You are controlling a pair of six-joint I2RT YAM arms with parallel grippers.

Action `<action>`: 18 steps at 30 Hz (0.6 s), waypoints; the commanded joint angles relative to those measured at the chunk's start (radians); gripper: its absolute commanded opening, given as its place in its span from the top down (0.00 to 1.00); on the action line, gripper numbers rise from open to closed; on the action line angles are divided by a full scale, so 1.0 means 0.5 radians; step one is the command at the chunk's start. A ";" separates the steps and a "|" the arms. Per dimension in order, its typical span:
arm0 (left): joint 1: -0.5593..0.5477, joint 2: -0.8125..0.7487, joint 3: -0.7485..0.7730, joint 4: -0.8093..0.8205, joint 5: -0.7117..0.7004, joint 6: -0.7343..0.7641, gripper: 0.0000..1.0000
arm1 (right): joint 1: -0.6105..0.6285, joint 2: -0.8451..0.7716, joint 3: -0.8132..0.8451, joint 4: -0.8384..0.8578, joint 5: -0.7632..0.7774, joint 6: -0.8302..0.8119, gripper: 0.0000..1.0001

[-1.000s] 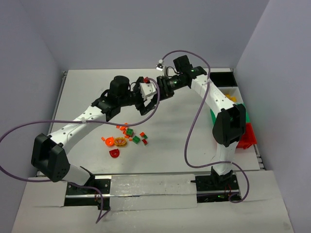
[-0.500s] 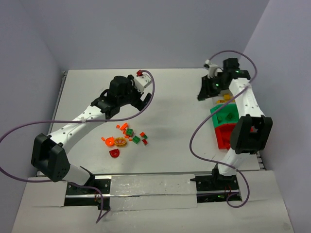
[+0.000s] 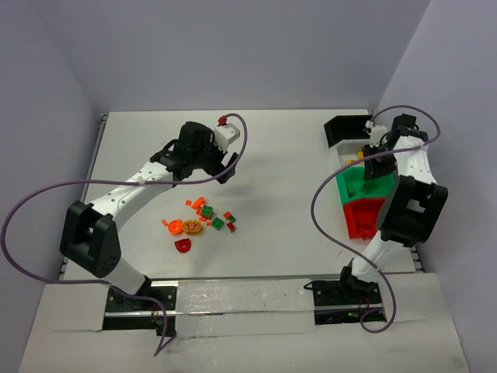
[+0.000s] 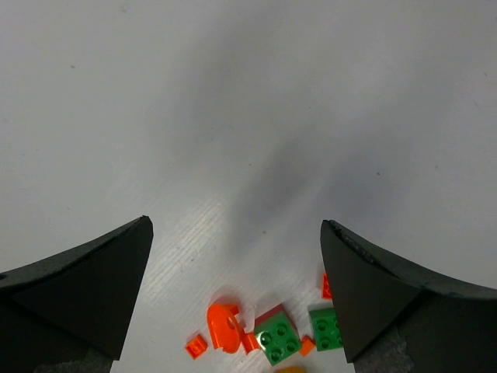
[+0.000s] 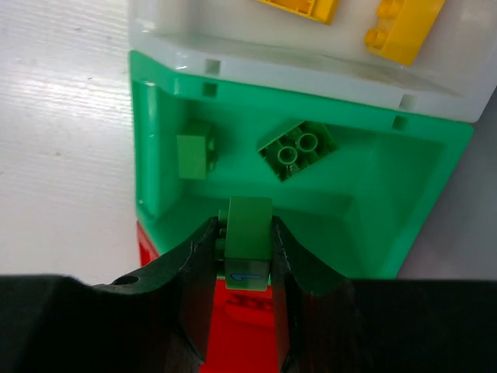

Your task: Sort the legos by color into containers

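Observation:
A small pile of red, green and orange legos [image 3: 203, 219] lies on the table left of centre; its upper part shows in the left wrist view [image 4: 278, 336]. My left gripper [image 3: 224, 165] is open and empty, above and beyond the pile. The row of containers stands at the right: black bin [image 3: 345, 128], white bin [image 3: 338, 161], green bin [image 3: 351, 185], red bin [image 3: 363, 219]. My right gripper [image 3: 374, 169] is shut on a green lego [image 5: 248, 237] over the near edge of the green bin [image 5: 365, 225], which holds two green legos [image 5: 297, 149].
The white bin [image 5: 233, 58] holds yellow legos [image 5: 404, 29]. Grey walls close in the table at the back and both sides. A purple cable loops from each arm over the table.
My right arm has swung from the table's middle to the bins on the right, carrying the green lego. My left gripper has drawn back a little toward the pile.

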 commanded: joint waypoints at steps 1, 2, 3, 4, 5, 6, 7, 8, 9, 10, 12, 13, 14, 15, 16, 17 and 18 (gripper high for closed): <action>0.097 0.024 0.119 -0.225 0.353 0.089 0.01 | 0.014 0.103 0.060 0.124 0.186 0.015 0.80; 0.113 0.028 0.114 -0.289 0.437 0.149 0.01 | 0.014 0.129 0.063 0.130 0.201 0.017 0.68; 0.114 0.033 0.113 -0.343 0.488 0.217 0.01 | 0.014 0.143 0.062 0.137 0.222 0.017 0.62; 0.115 0.039 0.111 -0.399 0.533 0.287 0.01 | 0.014 0.156 0.060 0.143 0.240 0.017 0.56; 0.113 0.043 0.106 -0.457 0.553 0.363 0.02 | 0.014 0.165 0.058 0.148 0.247 0.019 0.47; 0.112 0.046 0.103 -0.495 0.589 0.425 0.02 | 0.014 0.167 0.060 0.149 0.256 0.025 0.41; 0.114 0.050 0.097 -0.551 0.644 0.515 0.03 | 0.016 0.164 0.057 0.147 0.261 0.028 0.36; 0.114 0.054 0.092 -0.604 0.717 0.605 0.05 | 0.016 0.159 0.055 0.146 0.265 0.029 0.31; 0.114 0.057 0.089 -0.647 0.791 0.682 0.06 | 0.014 0.150 0.055 0.143 0.266 0.031 0.26; 0.114 0.063 0.084 -0.700 0.836 0.789 0.08 | 0.016 0.136 0.057 0.130 0.257 0.039 0.20; 0.112 0.067 0.045 -0.742 0.912 0.962 0.10 | 0.020 0.113 0.081 0.088 0.225 0.056 0.16; 0.112 0.061 0.002 -0.734 0.957 1.035 0.11 | 0.027 0.086 0.108 0.065 0.204 0.071 0.15; 0.112 0.053 -0.025 -0.717 0.992 1.086 0.12 | 0.030 0.071 0.124 0.048 0.179 0.092 0.15; 0.112 0.053 -0.046 -0.660 0.989 1.083 0.12 | 0.036 0.052 0.145 0.018 0.123 0.107 0.15; 0.110 0.058 -0.059 -0.643 0.984 1.070 0.13 | 0.043 0.033 0.169 -0.003 0.090 0.123 0.14; 0.112 0.084 -0.054 -0.644 0.980 1.050 0.17 | 0.061 0.001 0.215 -0.021 0.056 0.146 0.14; 0.109 0.099 -0.045 -0.656 0.974 1.048 0.20 | 0.073 -0.014 0.239 -0.051 -0.009 0.161 0.14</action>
